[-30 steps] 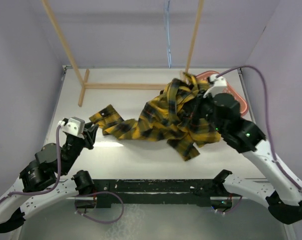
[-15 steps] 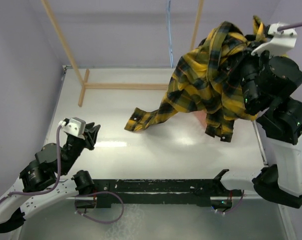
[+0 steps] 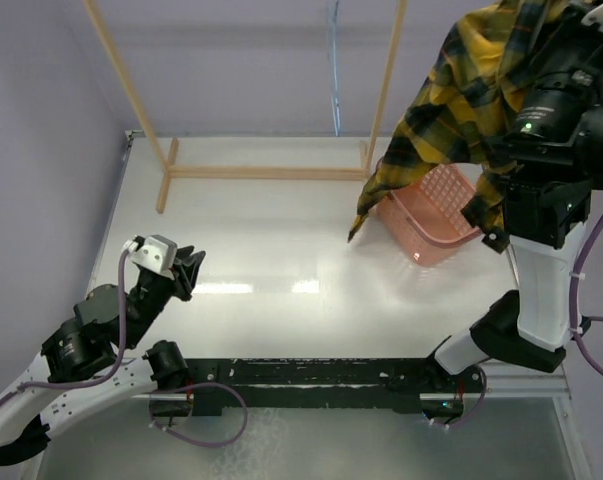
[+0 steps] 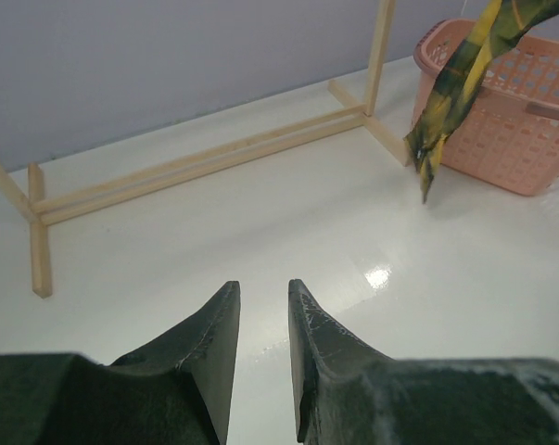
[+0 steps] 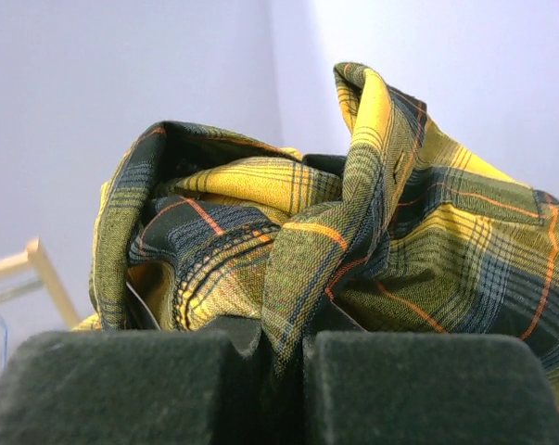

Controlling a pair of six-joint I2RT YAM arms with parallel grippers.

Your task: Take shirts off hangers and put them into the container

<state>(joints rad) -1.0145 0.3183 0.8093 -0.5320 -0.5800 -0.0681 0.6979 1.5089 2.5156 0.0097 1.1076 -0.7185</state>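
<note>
Hanging high in the top view, shirt [image 3: 451, 110] is up off the worktop [image 3: 281, 230], where it lay bunched a sec ago. Right arm holds it above the basket [image 3: 436, 228], and the hanger [image 3: 333, 60] is bare. Left wrist: left jaws slightly apart, empty; sleeve dangles in front of basket. Right wrist: right jaws clamped on bunched cloth. Drop-in looks like the next move.

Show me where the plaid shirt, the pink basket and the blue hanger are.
plaid shirt [image 3: 461, 110], overhead view, on the bunched cloth hanging in the air.
pink basket [image 4: 520, 120], left wrist view, on its lattice side wall.
blue hanger [image 3: 333, 70], overhead view, on its thin dangling wire.
</note>
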